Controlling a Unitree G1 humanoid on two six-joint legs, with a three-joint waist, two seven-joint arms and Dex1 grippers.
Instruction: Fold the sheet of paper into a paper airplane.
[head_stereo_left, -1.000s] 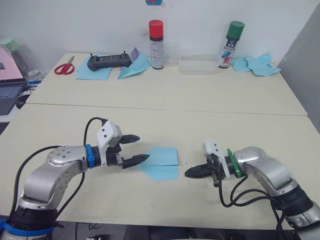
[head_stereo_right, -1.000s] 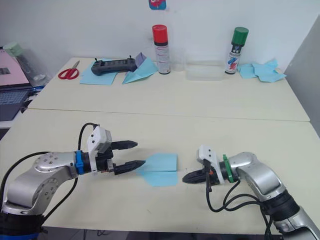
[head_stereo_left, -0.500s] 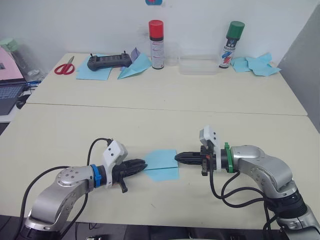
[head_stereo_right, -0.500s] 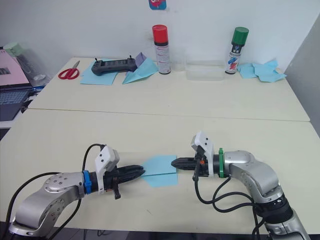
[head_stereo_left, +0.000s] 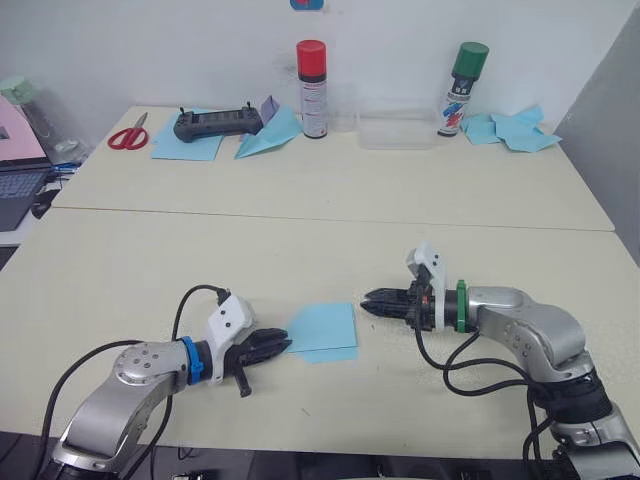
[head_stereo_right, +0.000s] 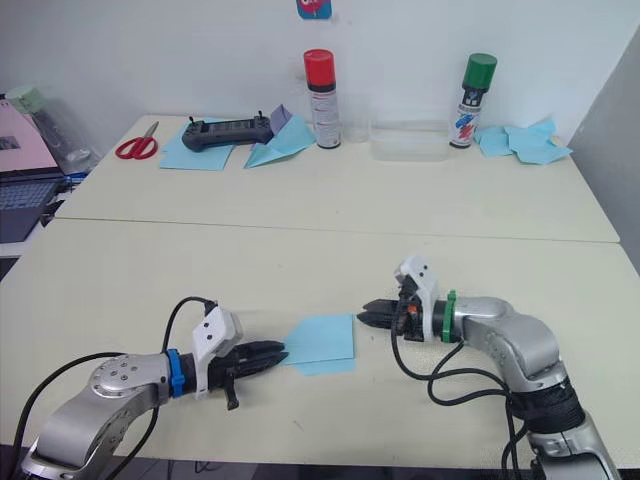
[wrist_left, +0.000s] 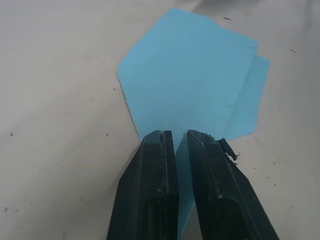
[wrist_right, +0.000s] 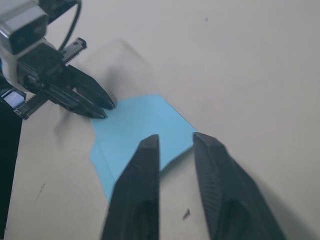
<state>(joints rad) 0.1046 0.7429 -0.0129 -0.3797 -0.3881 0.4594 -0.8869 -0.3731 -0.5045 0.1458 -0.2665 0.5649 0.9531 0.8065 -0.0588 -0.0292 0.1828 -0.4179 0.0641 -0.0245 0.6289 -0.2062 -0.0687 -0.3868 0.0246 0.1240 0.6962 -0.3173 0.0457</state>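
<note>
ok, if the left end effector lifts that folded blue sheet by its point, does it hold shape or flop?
Probably flops: the sheet of paper looks thin and lies flat. Its folded layers may stiffen it slightly. Likely light enough to slide when the left end effector nudges it.

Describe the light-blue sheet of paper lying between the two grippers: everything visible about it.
The sheet of paper is thin, light blue and partly folded: a pointed end faces the left gripper, and a lower layer sticks out as a strip along one edge. It lies nearly flat on the beige table, between the arms. The left gripper's black fingers are closed on the pointed end, paper showing between them. The right gripper sits just off the opposite edge, slightly parted and apart from it.
</note>
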